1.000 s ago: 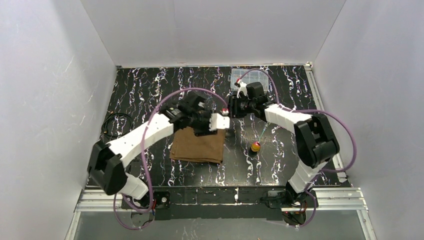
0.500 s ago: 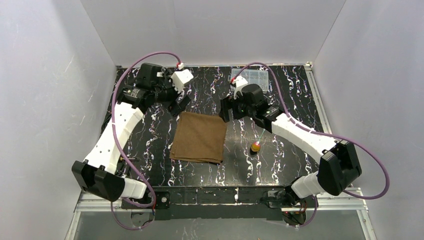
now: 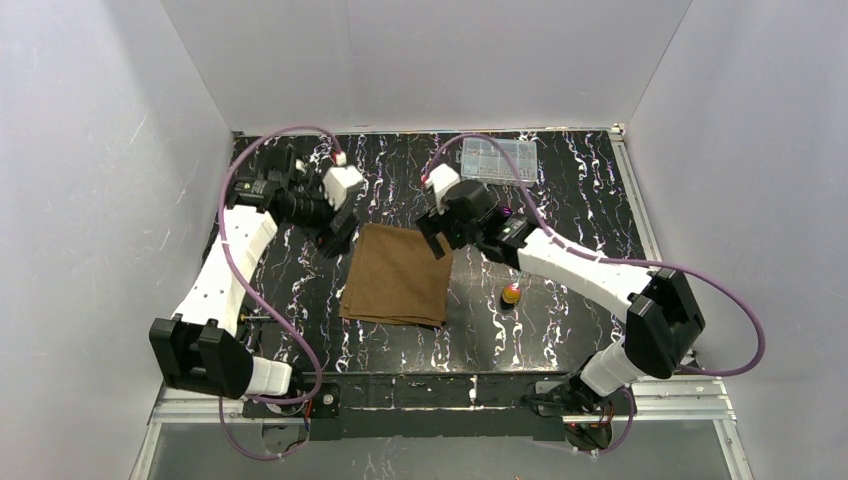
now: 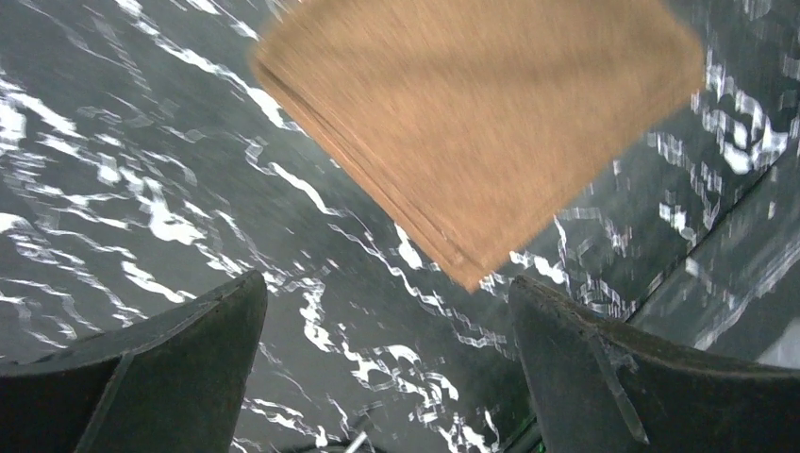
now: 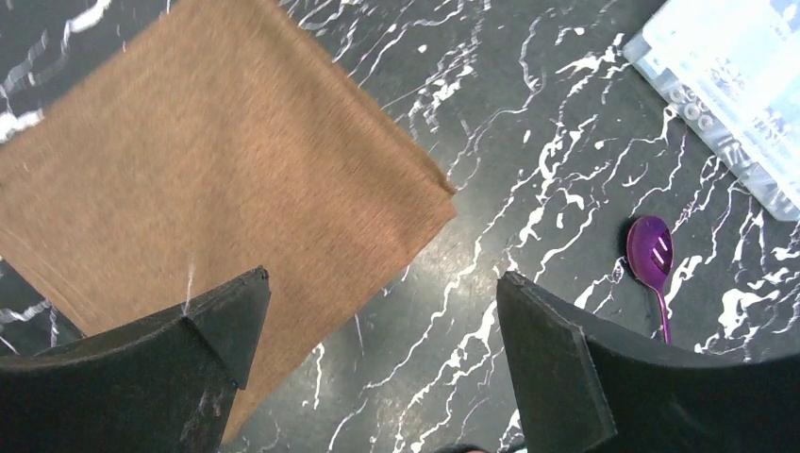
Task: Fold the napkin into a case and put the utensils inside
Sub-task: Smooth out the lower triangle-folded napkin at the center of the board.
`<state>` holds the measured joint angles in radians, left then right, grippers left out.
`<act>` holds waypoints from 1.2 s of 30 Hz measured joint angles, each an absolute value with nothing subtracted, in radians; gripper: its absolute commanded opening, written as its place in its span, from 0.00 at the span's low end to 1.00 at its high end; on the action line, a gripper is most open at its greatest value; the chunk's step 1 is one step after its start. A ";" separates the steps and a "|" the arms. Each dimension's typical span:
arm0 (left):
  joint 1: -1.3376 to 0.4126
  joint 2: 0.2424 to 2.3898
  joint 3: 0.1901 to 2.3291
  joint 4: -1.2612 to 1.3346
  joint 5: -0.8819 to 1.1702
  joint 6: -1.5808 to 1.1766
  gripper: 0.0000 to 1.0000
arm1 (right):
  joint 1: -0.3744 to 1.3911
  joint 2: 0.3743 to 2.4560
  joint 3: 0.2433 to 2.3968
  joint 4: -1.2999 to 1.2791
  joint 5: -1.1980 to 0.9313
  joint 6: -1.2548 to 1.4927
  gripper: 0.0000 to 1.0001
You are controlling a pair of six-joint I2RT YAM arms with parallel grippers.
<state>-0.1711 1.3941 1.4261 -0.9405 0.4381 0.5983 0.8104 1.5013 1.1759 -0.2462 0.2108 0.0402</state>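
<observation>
A plain brown woven cloth napkin (image 3: 397,275) lies on a black tabletop (image 3: 590,190) veined with white marble streaks. Right of the napkin is a slim utensil with a gold-orange head (image 3: 511,293). Off the napkin's far right corner are a glossy purple-headed spoon (image 5: 651,257) and a clear, colourless plastic compartment box (image 3: 498,160). The left arm (image 3: 222,265) and right arm (image 3: 575,268) are white with black joints and purple cables (image 3: 290,128).

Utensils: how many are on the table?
2. A purple-headed spoon near the clear plastic box; a gold-orange-headed utensil right of the folded brown cloth napkin. Others may be hidden.
</observation>
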 measured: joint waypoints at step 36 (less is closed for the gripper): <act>-0.168 1.330 0.892 -0.840 0.591 1.315 0.98 | 1.270 1.422 0.805 -0.260 0.432 -0.266 0.99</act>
<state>-0.1677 1.3304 0.8917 -0.8402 0.5907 1.3148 1.2697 1.4223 0.8051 -0.2600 0.4324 -0.2661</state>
